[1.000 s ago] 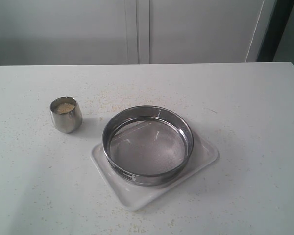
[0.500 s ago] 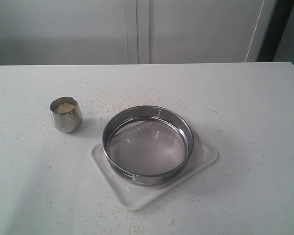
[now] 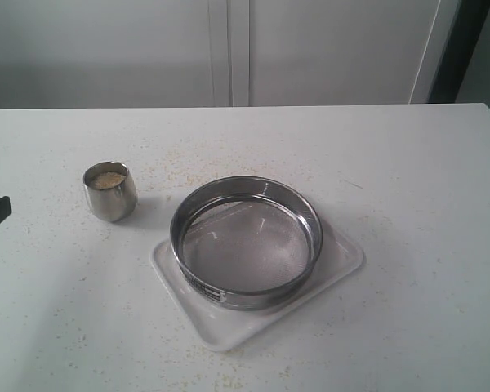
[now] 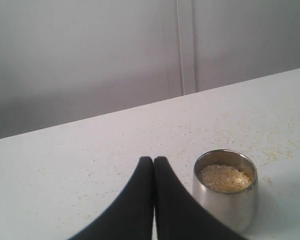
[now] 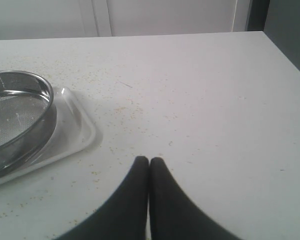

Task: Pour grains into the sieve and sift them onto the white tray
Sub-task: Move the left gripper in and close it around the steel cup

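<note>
White table (image 3: 408,163): sieve (image 3: 246,242) sits on the white tray (image 3: 343,257), centre frame, to catch siftings; grains (image 3: 109,180) wait in the cup (image 3: 110,200), left. Clenched, empty: left gripper (image 4: 153,159), right gripper (image 5: 149,159).

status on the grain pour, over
Left end effector shut, empty, near steel cup. Right end effector shut, empty. Grains in cup, sieve bare on white tray. Path clear.

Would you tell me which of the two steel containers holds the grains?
The small steel cup beside the tray holds the grains; the wide sieve on the tray looks empty.
</note>
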Controlling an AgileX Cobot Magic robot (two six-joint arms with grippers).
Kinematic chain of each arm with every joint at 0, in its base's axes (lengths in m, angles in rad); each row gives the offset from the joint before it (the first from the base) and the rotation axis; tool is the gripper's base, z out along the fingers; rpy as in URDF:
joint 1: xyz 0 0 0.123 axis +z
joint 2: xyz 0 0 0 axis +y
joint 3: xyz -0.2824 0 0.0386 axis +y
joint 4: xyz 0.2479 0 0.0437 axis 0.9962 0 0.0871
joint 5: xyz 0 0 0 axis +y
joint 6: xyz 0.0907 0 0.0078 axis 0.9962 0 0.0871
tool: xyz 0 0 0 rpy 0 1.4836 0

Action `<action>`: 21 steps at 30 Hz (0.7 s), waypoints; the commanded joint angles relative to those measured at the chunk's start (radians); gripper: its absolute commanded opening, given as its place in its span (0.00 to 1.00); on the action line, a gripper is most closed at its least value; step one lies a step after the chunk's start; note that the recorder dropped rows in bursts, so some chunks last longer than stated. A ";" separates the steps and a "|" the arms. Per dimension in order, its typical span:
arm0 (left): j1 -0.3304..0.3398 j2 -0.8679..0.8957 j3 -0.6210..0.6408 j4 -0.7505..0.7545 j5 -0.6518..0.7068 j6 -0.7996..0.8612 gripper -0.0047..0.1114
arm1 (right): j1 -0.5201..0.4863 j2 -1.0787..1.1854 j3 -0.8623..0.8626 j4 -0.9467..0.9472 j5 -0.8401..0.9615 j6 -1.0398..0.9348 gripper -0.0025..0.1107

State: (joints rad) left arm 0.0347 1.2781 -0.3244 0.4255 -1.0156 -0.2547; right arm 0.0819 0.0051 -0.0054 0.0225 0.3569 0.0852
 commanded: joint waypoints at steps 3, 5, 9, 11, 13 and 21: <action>-0.007 0.205 -0.015 0.039 -0.205 -0.016 0.04 | -0.003 -0.005 0.005 -0.002 -0.014 0.000 0.02; -0.007 0.263 -0.015 0.055 -0.205 -0.016 0.04 | -0.003 -0.005 0.005 -0.002 -0.014 0.000 0.02; -0.007 0.359 -0.024 0.075 -0.205 -0.011 0.04 | -0.003 -0.005 0.005 -0.002 -0.014 0.000 0.02; -0.007 0.399 -0.048 0.123 -0.205 -0.009 0.04 | -0.003 -0.005 0.005 -0.002 -0.014 0.000 0.02; -0.007 0.441 -0.087 0.194 -0.205 -0.009 0.04 | -0.003 -0.005 0.005 -0.002 -0.014 0.000 0.02; -0.007 0.548 -0.195 0.300 -0.205 -0.034 0.06 | -0.003 -0.005 0.005 -0.002 -0.014 0.000 0.02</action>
State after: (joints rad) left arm 0.0347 1.8218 -0.5117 0.7100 -1.2101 -0.2765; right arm 0.0819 0.0051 -0.0054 0.0225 0.3569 0.0852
